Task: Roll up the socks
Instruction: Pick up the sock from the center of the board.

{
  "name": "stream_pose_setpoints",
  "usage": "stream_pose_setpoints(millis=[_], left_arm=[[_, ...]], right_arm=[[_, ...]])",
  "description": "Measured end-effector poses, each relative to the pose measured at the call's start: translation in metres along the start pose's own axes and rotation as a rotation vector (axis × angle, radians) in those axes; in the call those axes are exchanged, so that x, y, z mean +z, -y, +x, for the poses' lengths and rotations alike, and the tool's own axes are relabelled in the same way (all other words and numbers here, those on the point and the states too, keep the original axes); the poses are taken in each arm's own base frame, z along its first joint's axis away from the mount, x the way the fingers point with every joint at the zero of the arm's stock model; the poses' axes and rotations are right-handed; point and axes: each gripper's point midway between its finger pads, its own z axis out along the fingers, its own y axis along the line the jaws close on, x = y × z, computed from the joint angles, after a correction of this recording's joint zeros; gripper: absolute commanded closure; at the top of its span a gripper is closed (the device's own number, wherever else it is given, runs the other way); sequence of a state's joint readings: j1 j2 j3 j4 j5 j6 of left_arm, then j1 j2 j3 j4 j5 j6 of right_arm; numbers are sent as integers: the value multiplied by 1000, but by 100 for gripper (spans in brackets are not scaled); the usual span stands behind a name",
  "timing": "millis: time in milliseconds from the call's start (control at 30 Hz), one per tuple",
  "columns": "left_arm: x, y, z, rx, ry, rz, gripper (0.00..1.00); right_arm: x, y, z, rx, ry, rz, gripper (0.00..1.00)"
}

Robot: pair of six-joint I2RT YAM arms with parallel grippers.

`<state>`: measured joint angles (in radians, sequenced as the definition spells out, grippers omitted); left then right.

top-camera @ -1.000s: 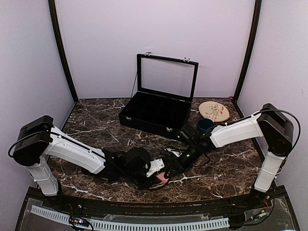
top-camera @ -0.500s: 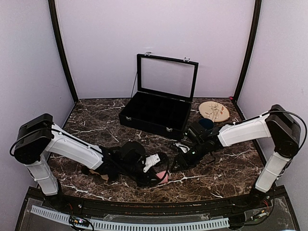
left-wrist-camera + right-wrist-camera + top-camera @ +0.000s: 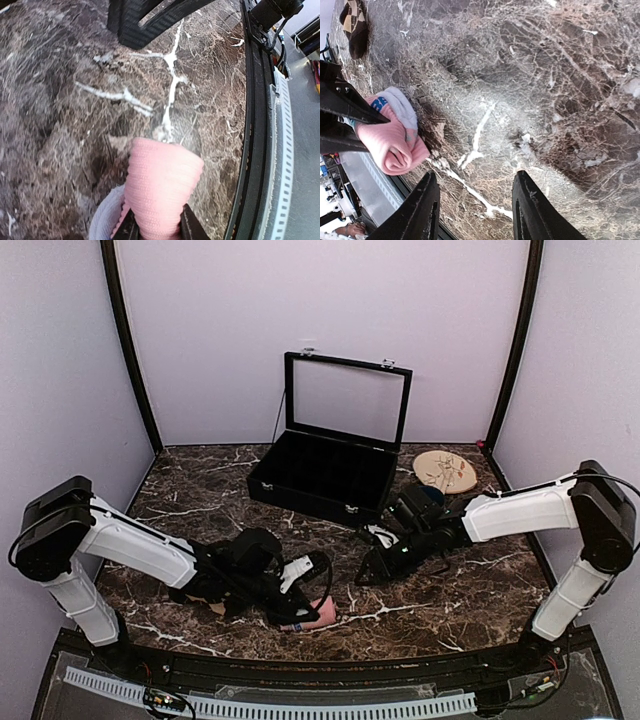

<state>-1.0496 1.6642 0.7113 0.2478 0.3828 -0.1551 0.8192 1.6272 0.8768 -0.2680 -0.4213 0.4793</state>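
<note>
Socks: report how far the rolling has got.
Not done yet: the pink sock is only partly rolled into a loose bundle. In hand: the left gripper pinches that roll; the right gripper hangs open and empty. Left: the brown argyle sock lies apart, in neither gripper.

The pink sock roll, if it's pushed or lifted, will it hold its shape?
The pink sock roll looks like soft ribbed knit, so probably light and squashy, not fragile. Its white end pokes out loose, so it may unroll if nudged. Being roughly cylindrical, a sideways push could roll it.
</note>
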Motion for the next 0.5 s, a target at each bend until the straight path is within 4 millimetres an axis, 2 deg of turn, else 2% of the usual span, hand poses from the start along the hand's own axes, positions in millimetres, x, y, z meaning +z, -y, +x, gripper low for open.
stream_pose_setpoints(millis=[267,400,500], left_arm=[[-17,-7,4,-116,8,47,100],[-26,-13,-4,-158,37,49,100],[-41,-21,-19,-183,91,36,100]], right_arm=[[-1,2,-3,5,13,12,54],[-1,3,-4,6,17,15,54],[-2,4,-6,8,22,19,54]])
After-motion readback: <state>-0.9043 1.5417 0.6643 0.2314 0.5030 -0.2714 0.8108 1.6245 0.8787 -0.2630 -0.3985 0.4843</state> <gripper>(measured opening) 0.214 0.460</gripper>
